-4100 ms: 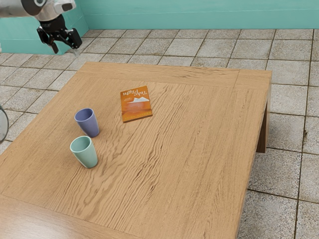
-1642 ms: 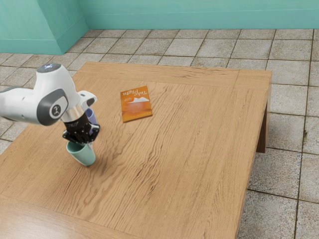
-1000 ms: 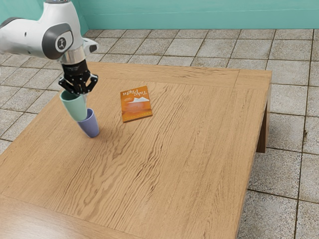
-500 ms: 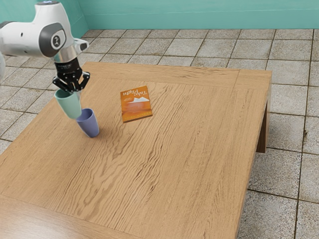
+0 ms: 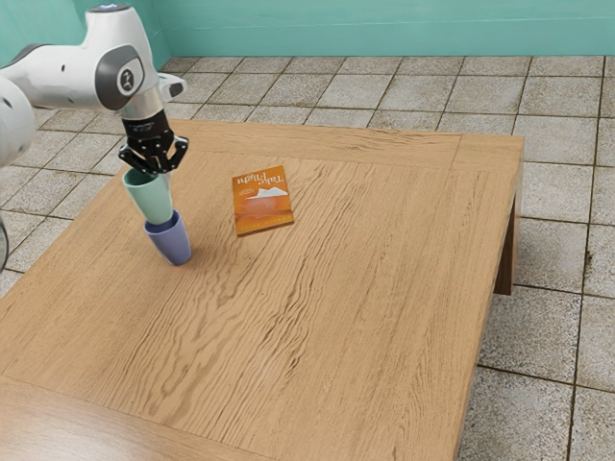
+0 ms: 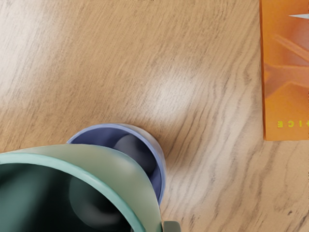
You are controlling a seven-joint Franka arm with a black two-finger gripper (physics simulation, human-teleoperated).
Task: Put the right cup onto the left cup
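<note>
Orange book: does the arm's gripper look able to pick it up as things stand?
Probably not right now: the gripper is shut on the green cup, up at the mouth of the blue cup. Otherwise the way looks free; the book lies flat, with neither cup on it.

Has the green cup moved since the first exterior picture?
Yes: the green cup has risen off the table, over to the mouth of the unmoved blue cup.
</note>
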